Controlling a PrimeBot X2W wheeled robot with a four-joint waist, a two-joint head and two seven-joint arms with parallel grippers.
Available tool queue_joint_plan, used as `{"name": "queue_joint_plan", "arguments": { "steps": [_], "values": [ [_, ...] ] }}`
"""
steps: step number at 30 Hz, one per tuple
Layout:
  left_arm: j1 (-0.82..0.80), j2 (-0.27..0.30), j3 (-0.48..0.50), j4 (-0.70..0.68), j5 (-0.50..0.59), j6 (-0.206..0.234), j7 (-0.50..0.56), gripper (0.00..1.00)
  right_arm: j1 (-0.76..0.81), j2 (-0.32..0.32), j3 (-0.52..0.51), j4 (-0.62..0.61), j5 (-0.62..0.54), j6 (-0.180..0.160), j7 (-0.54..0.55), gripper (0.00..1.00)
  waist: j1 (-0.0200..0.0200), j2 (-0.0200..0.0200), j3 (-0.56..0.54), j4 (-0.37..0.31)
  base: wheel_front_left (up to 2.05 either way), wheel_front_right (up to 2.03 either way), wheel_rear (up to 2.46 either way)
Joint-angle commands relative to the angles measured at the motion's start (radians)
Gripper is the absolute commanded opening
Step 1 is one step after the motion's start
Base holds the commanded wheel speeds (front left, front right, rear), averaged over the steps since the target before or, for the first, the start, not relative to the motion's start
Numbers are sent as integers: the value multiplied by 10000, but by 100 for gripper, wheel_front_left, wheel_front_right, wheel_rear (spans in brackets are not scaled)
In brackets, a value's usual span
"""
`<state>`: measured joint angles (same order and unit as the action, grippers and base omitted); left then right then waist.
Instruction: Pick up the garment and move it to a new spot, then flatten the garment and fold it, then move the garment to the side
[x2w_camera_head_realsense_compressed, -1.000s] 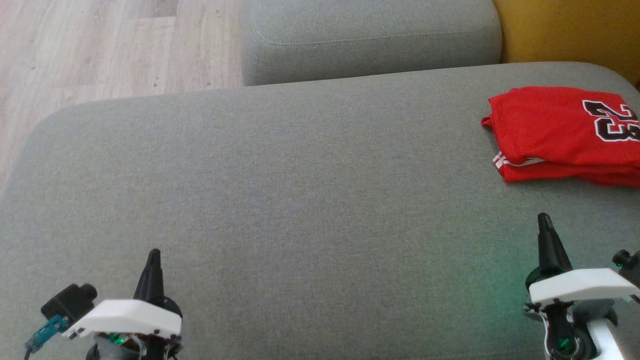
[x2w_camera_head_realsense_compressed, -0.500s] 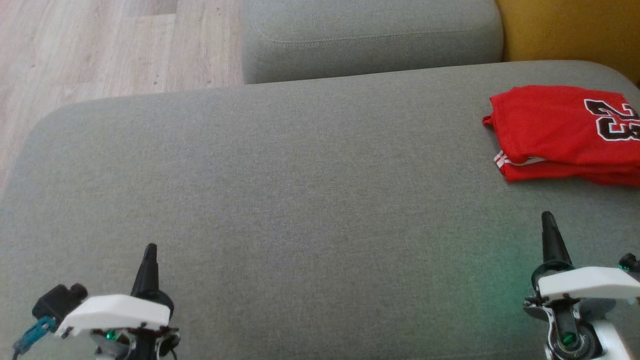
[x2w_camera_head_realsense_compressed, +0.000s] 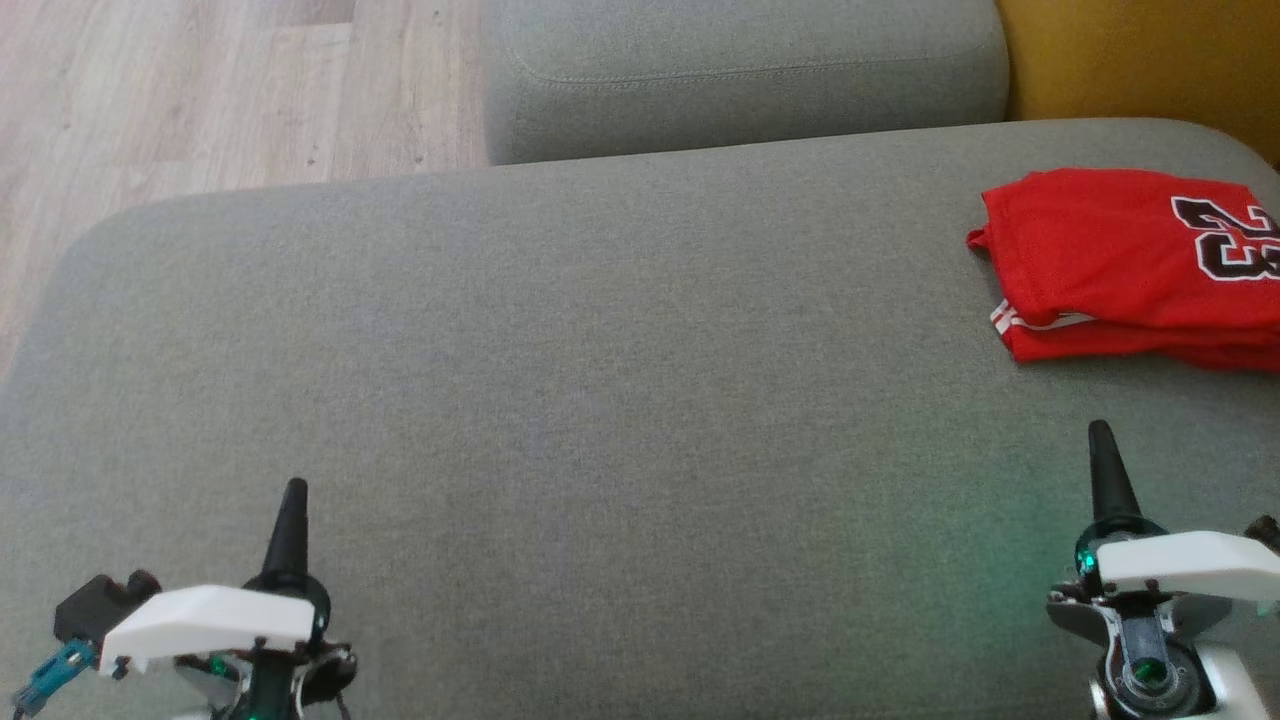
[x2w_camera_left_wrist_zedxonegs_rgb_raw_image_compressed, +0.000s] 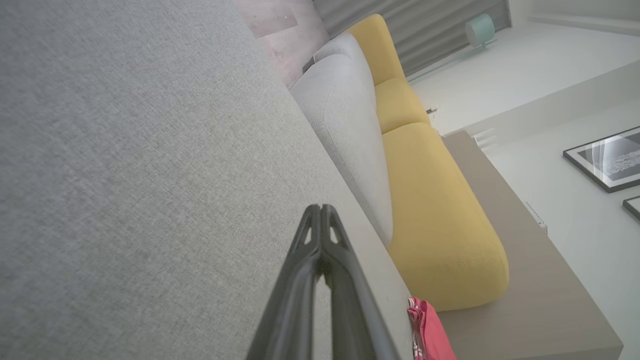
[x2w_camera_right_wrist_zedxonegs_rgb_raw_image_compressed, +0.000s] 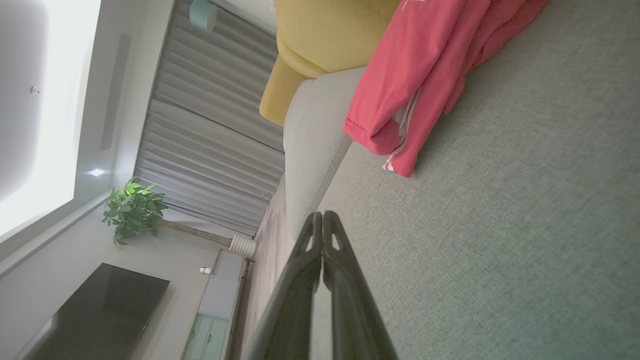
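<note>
garment: red jersey (x2w_camera_head_realsense_compressed: 1110, 250), folded, far right of the grey seat (x2w_camera_head_realsense_compressed: 600, 350); I read its long axis left-right, striped edge toward me.
left gripper (x2w_camera_head_realsense_compressed: 293, 492): tips pressed together, empty, well apart from it.
right gripper (x2w_camera_head_realsense_compressed: 1099, 432): same, near it, bare seat between.
around: yellow cushion (x2w_camera_head_realsense_compressed: 1140, 60) behind it.

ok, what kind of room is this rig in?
Most likely a home living room: grey sofa with yellow cushions, a dark TV screen and a potted plant.
</note>
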<state>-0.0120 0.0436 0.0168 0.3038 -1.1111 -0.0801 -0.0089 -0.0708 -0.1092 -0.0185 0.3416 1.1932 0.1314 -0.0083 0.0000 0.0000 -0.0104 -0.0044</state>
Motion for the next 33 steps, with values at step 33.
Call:
{"name": "queue_joint_plan", "arguments": {
  "steps": [33],
  "values": [
    [-908, 64, 863, -544, -4150, -434, 1020, 0, -378, 477, -789, -870, 3467, -7, 1019, 0, 0, 0, 112, 37, 0, 0, 0]
  ]
}}
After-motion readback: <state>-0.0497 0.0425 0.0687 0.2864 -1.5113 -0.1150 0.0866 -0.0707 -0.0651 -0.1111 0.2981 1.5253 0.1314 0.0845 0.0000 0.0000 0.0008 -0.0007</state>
